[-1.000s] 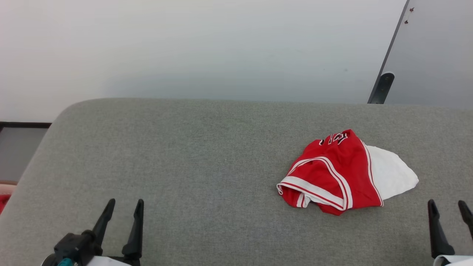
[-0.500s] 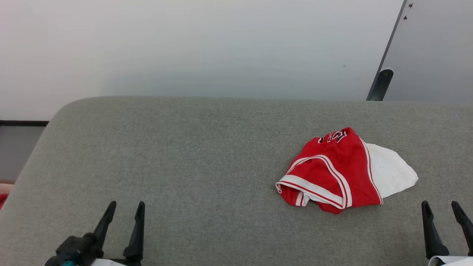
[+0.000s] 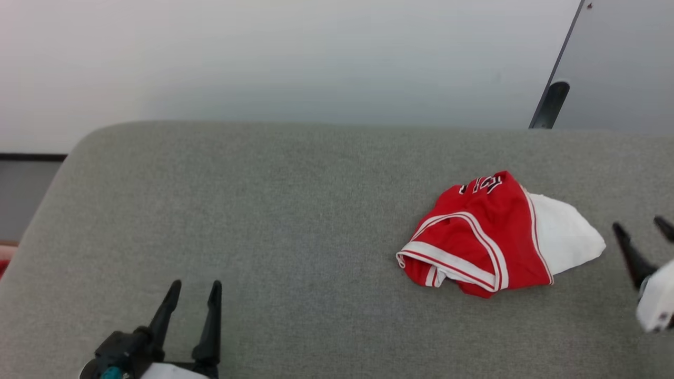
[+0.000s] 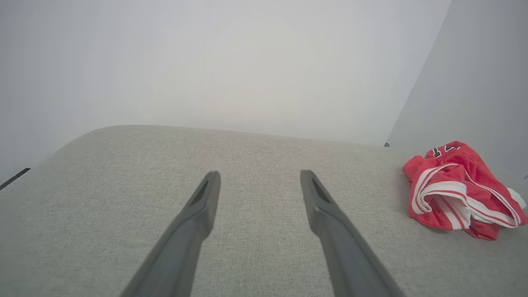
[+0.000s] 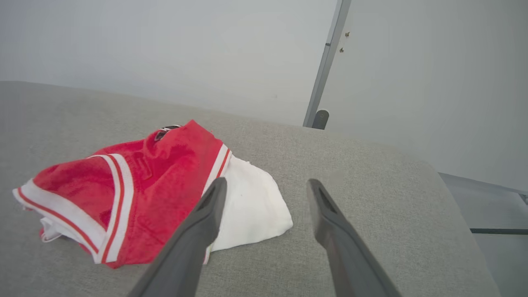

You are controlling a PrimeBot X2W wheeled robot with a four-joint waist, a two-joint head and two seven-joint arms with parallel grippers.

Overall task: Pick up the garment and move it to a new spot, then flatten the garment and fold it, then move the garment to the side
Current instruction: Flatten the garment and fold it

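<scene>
Currently the garment (image 3: 489, 237) lies crumpled, right side of the grey table (image 3: 263, 210); my right gripper (image 3: 637, 223) hovers beside it, left gripper (image 3: 196, 284) well apart, both spread, empty.

We are looking at our left gripper (image 3: 196, 285): two long black fingers (image 3: 166, 311), tapering to narrow tips and growing out of a chunky black housing (image 3: 124, 345). A small teal part (image 3: 110, 373) is showing at the near end of that housing, beside a smooth white forearm shell (image 3: 168, 371). Our right gripper (image 3: 638, 223) is wearing the same dark fingers, joined to a white casing (image 3: 655, 302) that is coming out blurred. Up close, the fingers are reading matte dark grey, each carrying a shallow recessed slot (image 4: 201, 193) near its tip.
</scene>
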